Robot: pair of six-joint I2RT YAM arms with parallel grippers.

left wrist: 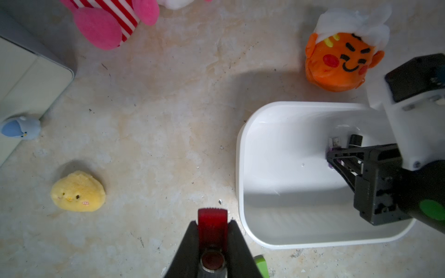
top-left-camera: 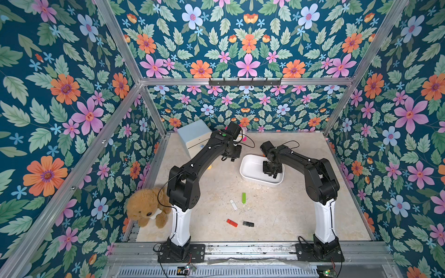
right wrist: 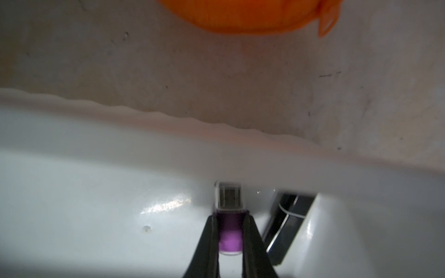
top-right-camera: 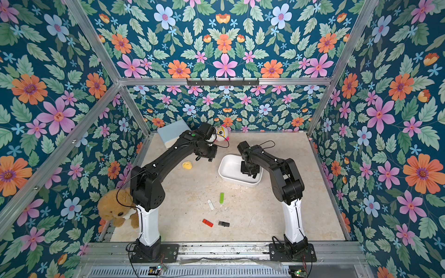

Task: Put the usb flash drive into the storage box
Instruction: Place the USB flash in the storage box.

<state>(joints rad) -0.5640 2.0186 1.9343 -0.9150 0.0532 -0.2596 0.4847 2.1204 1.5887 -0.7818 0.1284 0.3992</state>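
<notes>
- The right gripper [right wrist: 230,217] is pinched on the purple flash drive [right wrist: 230,232], low inside the storage box [top-left-camera: 243,168], close to one wall.
- A black drive [right wrist: 286,216] lies just beside it in the box.
- The left gripper [left wrist: 213,223] is clamped on a red flash drive [left wrist: 212,214], just outside the box's rim.
- These drives are probably light, stiff and smooth; gripping the narrow sides suits them. The clear cap [right wrist: 228,196] might slip off.
- The wall ahead is tight; the box's middle is open.
- A green flash drive [top-left-camera: 244,197] lies on the table [top-left-camera: 277,211], close to the box.
</notes>
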